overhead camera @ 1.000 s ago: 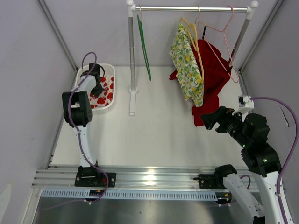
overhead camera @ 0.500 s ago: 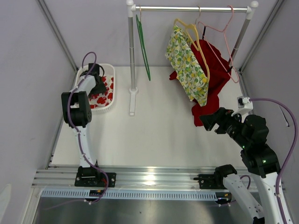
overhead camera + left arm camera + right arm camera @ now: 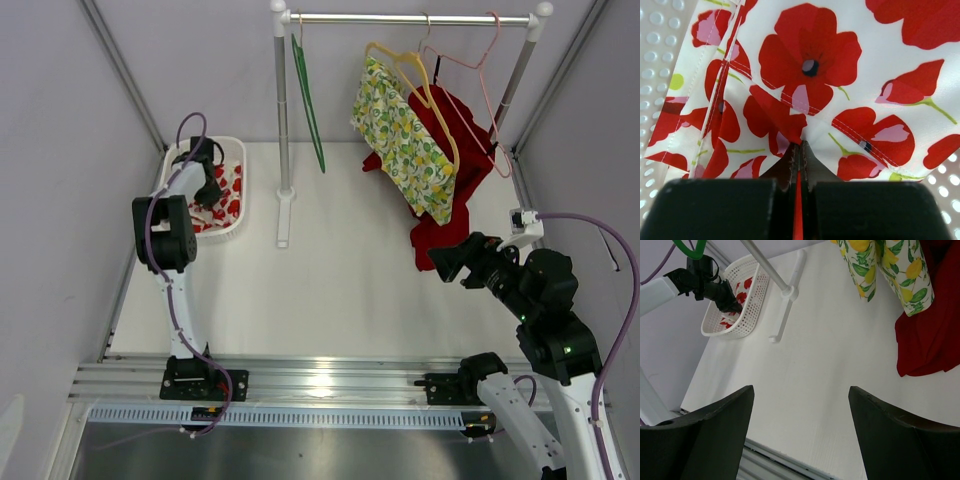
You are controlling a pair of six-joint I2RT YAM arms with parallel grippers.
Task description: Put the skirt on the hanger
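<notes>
The skirt, white with red poppies, lies in a white perforated basket at the far left. My left gripper is down in the basket. In the left wrist view its jaws are shut on a pinched fold of the skirt. An empty green hanger and a pink hanger with a red garment hang on the rail. My right gripper is open and empty above the table, below the hanging clothes; its view looks across the table at the basket.
A lemon-print garment hangs tilted on a yellow hanger beside a red garment, both close to my right gripper. The rack's left post and foot stand between the basket and the hanging clothes.
The lemon-print garment on its yellow hanger has turned, its lower end moving to the right. My right gripper has barely moved. The left gripper stays in the basket.
</notes>
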